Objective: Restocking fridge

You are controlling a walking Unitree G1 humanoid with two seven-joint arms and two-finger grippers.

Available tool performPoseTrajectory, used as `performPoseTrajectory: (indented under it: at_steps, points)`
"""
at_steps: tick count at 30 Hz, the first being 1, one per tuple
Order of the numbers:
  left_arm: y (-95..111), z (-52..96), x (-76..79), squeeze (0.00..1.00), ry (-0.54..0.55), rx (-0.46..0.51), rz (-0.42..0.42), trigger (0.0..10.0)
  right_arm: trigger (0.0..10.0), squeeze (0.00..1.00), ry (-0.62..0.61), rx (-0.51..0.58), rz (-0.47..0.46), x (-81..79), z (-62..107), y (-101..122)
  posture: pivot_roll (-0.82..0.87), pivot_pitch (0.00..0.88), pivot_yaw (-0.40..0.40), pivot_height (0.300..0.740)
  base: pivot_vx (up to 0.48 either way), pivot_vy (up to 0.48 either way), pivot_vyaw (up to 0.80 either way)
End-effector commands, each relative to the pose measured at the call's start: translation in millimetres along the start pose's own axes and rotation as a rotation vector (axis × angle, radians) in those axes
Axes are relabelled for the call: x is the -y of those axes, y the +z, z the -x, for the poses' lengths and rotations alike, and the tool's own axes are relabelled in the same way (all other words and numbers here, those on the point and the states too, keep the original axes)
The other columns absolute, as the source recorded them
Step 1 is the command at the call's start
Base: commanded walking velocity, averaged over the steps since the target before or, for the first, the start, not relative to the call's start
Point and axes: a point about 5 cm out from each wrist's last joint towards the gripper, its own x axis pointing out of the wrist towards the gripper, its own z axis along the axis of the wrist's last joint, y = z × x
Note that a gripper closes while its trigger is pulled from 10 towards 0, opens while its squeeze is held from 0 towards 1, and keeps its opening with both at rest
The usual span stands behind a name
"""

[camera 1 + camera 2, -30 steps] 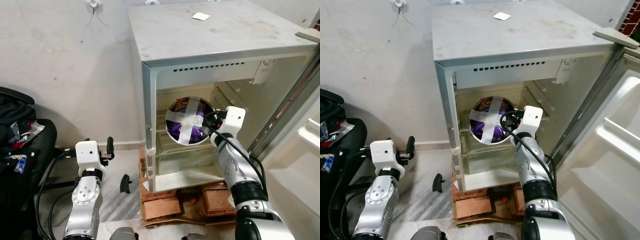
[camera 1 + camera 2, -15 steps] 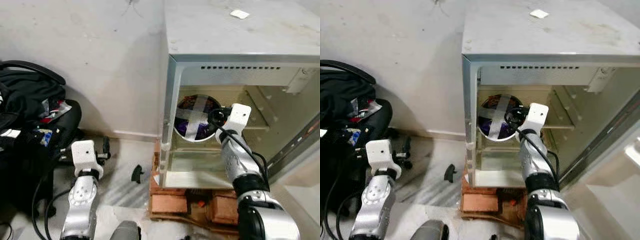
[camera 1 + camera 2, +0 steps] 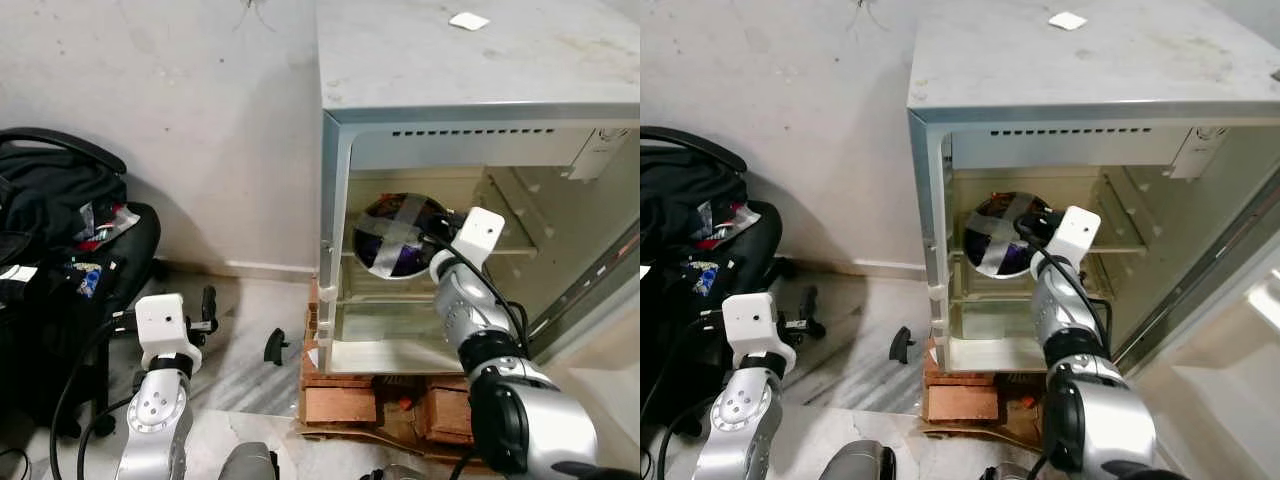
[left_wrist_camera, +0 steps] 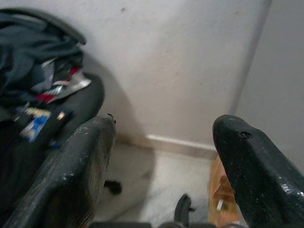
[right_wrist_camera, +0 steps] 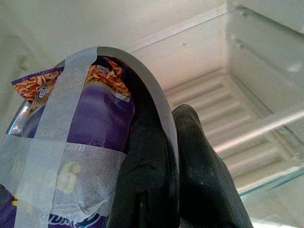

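Observation:
A small grey fridge [image 3: 470, 70] stands open in front of me. My right gripper [image 5: 168, 118] is shut on the rim of a dark bowl [image 3: 398, 236]. The bowl holds a purple snack packet [image 5: 90, 128] under a cross of pale tape. It hangs tilted on its side inside the fridge's upper compartment, just above the glass shelf [image 3: 385, 300]. My left gripper [image 4: 161, 128] is open with nothing in it, held at my left side [image 3: 207, 303] well above the floor.
The fridge rests on bricks [image 3: 345, 405], and its door [image 3: 1240, 330] stands open at the right. A black chair piled with clothes [image 3: 60, 220] is at the left by the wall. A small black object [image 3: 274, 347] lies on the floor.
The camera has swung, so the whole scene shifted. My right gripper has carried the bowl a little deeper into the fridge. The left arm has shifted slightly.

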Motion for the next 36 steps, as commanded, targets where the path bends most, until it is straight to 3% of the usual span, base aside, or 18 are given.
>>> performPoseTrajectory:
  at_steps: [1, 7, 14, 17, 20, 26, 30, 36]
  points:
    - [5, 7.3, -5.2, 0.00, 0.019, -0.005, -0.002, 10.0, 10.0, 0.00, -0.001, 0.023, -0.017, -8.1, -2.6, 9, 0.32, 0.168, -0.034, 0.740, 0.000, 0.000, 0.00]
    - [-1, 30.8, -7.6, 0.00, 0.036, -0.084, 0.079, 10.0, 10.0, 0.00, -0.013, 0.015, -0.060, -18.7, -5.3, 16, 0.35, 0.232, -0.064, 0.740, 0.000, 0.000, 0.00]
    - [10, 45.1, -1.0, 0.00, 0.033, -0.074, 0.056, 10.0, 10.0, 0.00, -0.063, -0.006, -0.156, -25.7, -7.0, 21, 0.39, 0.263, -0.093, 0.740, 0.000, 0.000, 0.00]
    - [14, 52.1, 0.1, 0.00, 0.027, -0.068, 0.015, 10.0, 10.0, 0.00, -0.053, -0.010, -0.175, -33.0, -7.0, 24, 0.40, 0.287, -0.105, 0.740, 0.000, 0.000, 0.00]
    - [18, 60.4, 1.9, 0.00, -0.005, -0.058, -0.054, 10.0, 10.0, 0.00, -0.053, 0.003, -0.111, -38.6, -6.0, 24, 0.42, 0.324, -0.116, 0.740, 0.000, 0.000, 0.00]
    - [20, 82.4, 1.5, 0.00, -0.085, -0.053, -0.208, 10.0, 10.0, 0.00, -0.005, -0.026, -0.156, -49.3, -2.9, 15, 0.44, 0.364, -0.125, 0.740, 0.000, 0.000, 0.00]
    - [19, 87.1, 0.2, 0.00, -0.080, -0.059, -0.224, 10.0, 10.0, 0.00, -0.008, -0.028, -0.164, -50.1, -2.3, 13, 0.44, 0.368, -0.128, 0.740, 0.000, 0.000, 0.00]
    - [22, 90.1, -4.2, 0.00, -0.052, -0.069, -0.227, 10.0, 10.0, 0.00, -0.039, -0.050, -0.277, -59.4, -1.9, 17, 0.46, 0.391, -0.133, 0.740, 0.000, 0.000, 0.00]
